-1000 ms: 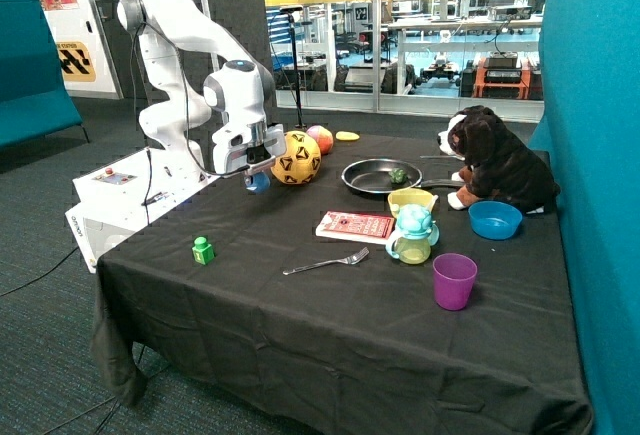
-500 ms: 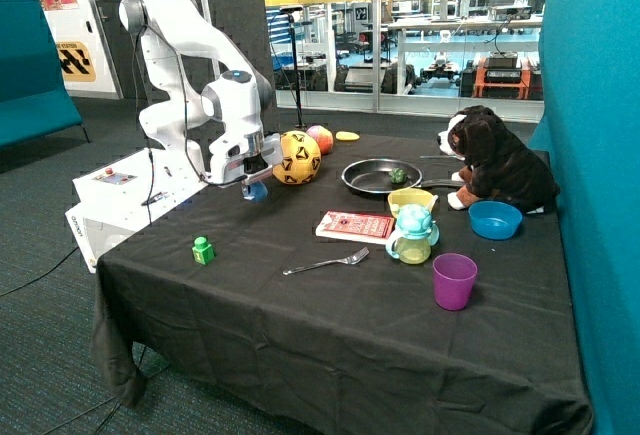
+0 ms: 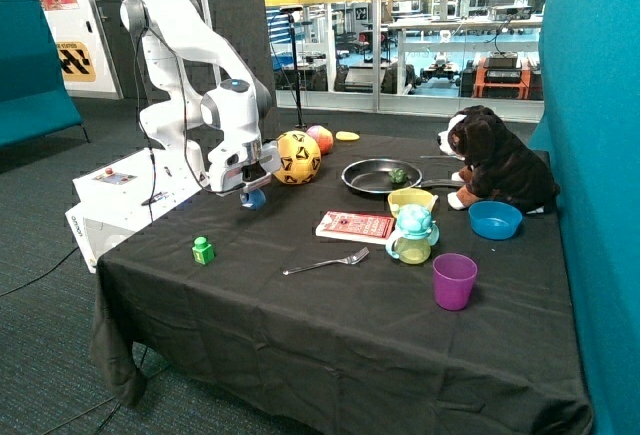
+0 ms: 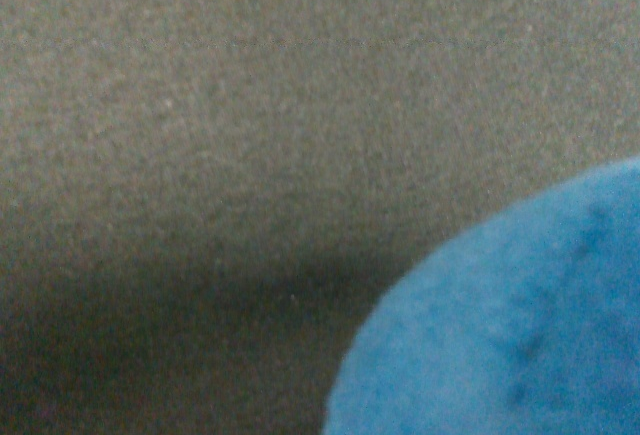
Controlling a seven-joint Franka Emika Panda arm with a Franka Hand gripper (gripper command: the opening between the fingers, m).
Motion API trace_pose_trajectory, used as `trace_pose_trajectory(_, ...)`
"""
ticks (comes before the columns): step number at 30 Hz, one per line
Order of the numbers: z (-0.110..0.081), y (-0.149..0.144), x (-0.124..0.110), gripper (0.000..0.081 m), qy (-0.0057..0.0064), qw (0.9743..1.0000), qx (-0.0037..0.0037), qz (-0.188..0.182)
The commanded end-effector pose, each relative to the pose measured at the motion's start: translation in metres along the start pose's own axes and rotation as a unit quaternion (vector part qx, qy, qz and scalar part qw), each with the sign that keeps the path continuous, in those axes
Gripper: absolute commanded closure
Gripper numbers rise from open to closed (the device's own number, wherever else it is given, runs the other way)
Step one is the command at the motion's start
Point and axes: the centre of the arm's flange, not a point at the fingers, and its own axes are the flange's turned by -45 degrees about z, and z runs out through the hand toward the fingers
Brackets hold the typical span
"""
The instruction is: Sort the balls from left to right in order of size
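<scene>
My gripper (image 3: 252,193) is shut on a small blue ball (image 3: 253,197) and holds it low over the black tablecloth (image 3: 300,305), near the table's left edge. The blue ball fills one corner of the wrist view (image 4: 510,325), with only cloth around it. A larger yellow and black football (image 3: 298,157) sits just behind and to the right of the gripper. A smaller pink and yellow ball (image 3: 320,138) lies behind the football at the back of the table.
A green block (image 3: 203,250), a fork (image 3: 326,262), a red book (image 3: 355,226), a pan (image 3: 381,176), a sippy cup (image 3: 413,234), a purple cup (image 3: 454,281), a blue bowl (image 3: 495,219) and a plush dog (image 3: 495,160) stand on the table.
My gripper has moved down a little toward the table, beside the football, carrying the blue ball.
</scene>
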Motion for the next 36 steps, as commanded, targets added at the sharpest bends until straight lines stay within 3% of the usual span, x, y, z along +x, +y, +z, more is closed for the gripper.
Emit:
trace_pose_trajectory(1,0.010,0.002,-0.008,0.0808,0.0004,1.0000,-0.00022,-0.009)
trace_pose_trajectory(18,0.019,0.007,-0.012,0.0808,0.0004,0.9999,-0.00022,-0.016)
trace_pose_trajectory(19,0.019,0.006,-0.012,0.0757,0.0004,0.9998,-0.00022,-0.020)
trace_pose_trajectory(24,0.015,-0.001,-0.010,0.0218,0.0004,0.9993,-0.00023,-0.038)
trace_pose_trajectory(26,0.013,-0.004,-0.010,0.0061,0.0004,0.9994,-0.00023,-0.034)
trace_pose_trajectory(29,0.011,-0.008,-0.010,0.0008,0.0004,0.9991,-0.00023,-0.042)
trace_pose_trajectory(36,0.011,-0.009,-0.009,0.0000,0.0004,0.9991,-0.00023,-0.041)
